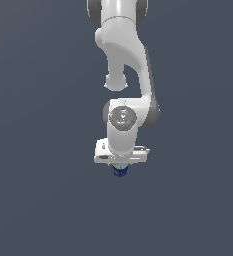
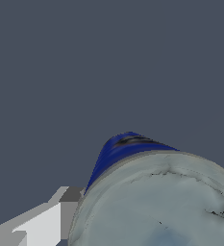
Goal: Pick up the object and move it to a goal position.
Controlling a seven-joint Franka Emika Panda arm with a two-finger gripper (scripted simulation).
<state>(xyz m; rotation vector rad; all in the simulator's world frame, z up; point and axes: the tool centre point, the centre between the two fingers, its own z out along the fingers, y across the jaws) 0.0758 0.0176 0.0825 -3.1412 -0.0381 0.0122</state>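
The object [image 2: 152,202] is a small can with a silvery-grey round top and a dark blue side, and it fills the near part of the wrist view. One light grey finger [image 2: 53,222] presses against its side; the other finger is out of frame. In the exterior view only a bit of the blue object [image 1: 119,172] peeks out beneath the white hand, where my gripper [image 1: 120,169] is shut on it. The arm hangs straight down over it and hides most of the can.
A plain dark grey-blue surface [image 1: 38,200] stretches all around the arm in both views. No other objects, containers or edges show. No goal marker is visible.
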